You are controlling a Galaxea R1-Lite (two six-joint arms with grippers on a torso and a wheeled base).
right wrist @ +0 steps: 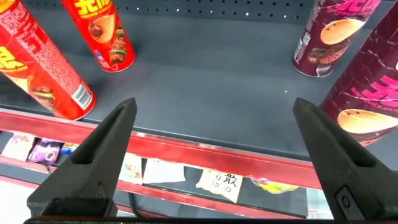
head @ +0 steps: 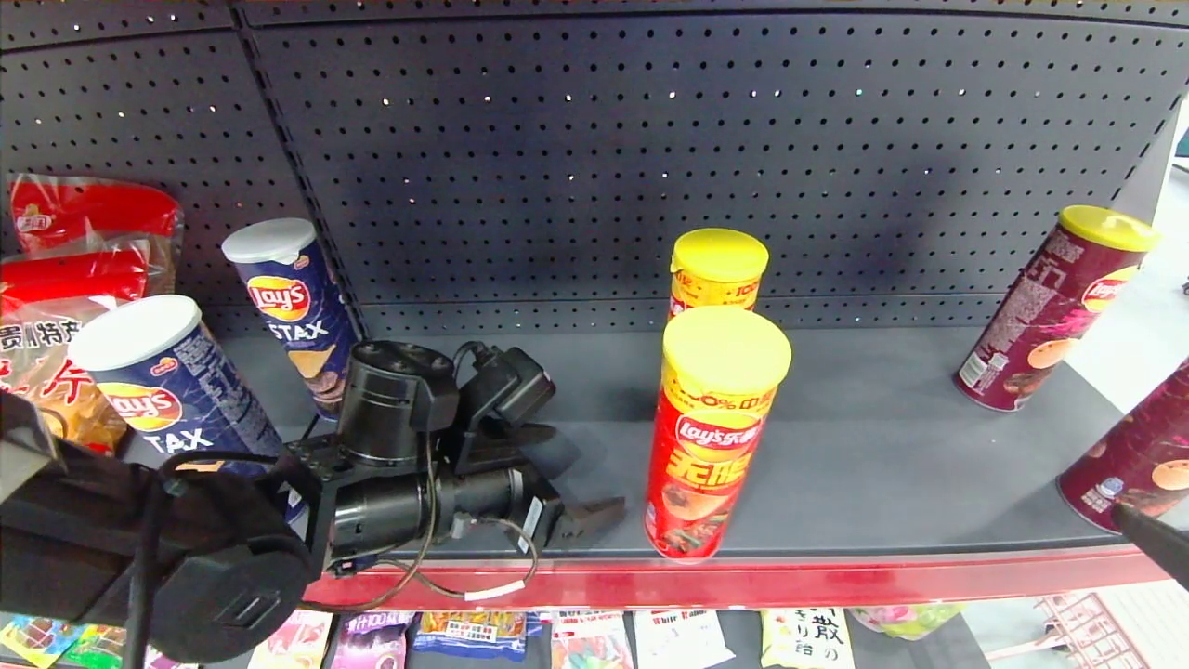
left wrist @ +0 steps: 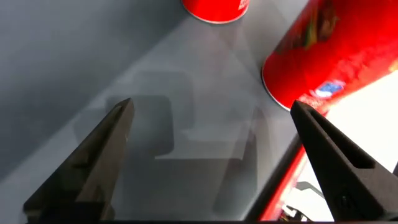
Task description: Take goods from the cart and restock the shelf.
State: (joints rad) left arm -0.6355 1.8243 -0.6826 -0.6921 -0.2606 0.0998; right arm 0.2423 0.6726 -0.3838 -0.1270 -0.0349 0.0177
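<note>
Head view: shows shelf [head: 873, 446], grey deck w/ red lip [head: 836, 581] in front, pegboard [head: 650, 139] behind. Has front red can [head: 711, 446], yellow lid, upright near lip, mid-deck. Has rear red can [head: 717, 269] at its 12 o'clock, close to pegboard. Puts L gripper [head: 583, 476] low over deck at 9 o'clock of front red can, just beside it, not touching. Holds nothing, fingers spread wide. Also shows blue cans [head: 176, 390] at 9-10 o'clock past the arm, snack bags [head: 74, 279] further out at 9, maroon cans [head: 1059, 307] at 3 o'clock, well apart from red ones, and packets [head: 650, 636] on tier below.

Left wrist view: shows L gripper [left wrist: 208, 118] gaping, bare deck between fingers [left wrist: 93, 168], empty. Has front red can [left wrist: 329, 56] near one fingertip but apart, base of rear red can [left wrist: 214, 7] farther off.

Right wrist view: shows R gripper [right wrist: 214, 106] wide open, empty, near red lip [right wrist: 217, 152]. Shows front red can [right wrist: 37, 62], rear red can [right wrist: 102, 31] and maroon cans [right wrist: 329, 37] upright on deck beyond, packets [right wrist: 217, 180] under lip.
</note>
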